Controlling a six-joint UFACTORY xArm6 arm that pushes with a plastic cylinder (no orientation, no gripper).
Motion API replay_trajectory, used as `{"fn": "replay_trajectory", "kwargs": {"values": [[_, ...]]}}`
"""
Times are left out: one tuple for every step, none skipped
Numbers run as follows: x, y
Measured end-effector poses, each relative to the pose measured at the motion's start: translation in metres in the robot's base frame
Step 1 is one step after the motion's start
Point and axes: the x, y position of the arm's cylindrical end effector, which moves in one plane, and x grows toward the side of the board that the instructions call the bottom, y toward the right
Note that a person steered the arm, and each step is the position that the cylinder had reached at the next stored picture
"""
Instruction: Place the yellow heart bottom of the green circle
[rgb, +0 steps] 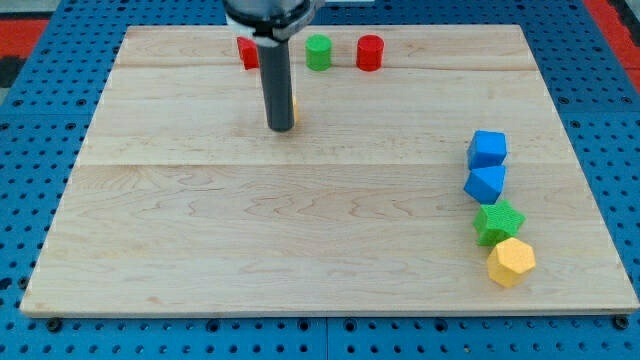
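Step in hand: pushing the yellow heart (295, 106) toward its spot below the green circle (318, 51).
My tip (280, 128): no hand to open or close, just a bare rod end resting on the board, touching the heart's left side.
Yellow heart: almost hidden behind the rod; only a sliver shows, lower-left of the green circle.
Next move, as I judge it: nudge the heart toward the view's right until it sits under the circle.
Neighbours: a red block (246, 52), shape hidden, left of the circle; a red cylinder (370, 52) right of it.
Surface: pale wooden board (300, 240) on a blue pegboard (30, 200).
Room: the other blocks lie close together at the right.
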Motion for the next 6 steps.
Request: {"fn": "replay_trajectory", "kwargs": {"values": [[-0.029,0.002],[-0.019,-0.037],[-0.038,-0.069],[-0.066,-0.025],[-0.070,0.020],[-0.031,-0.057]]}}
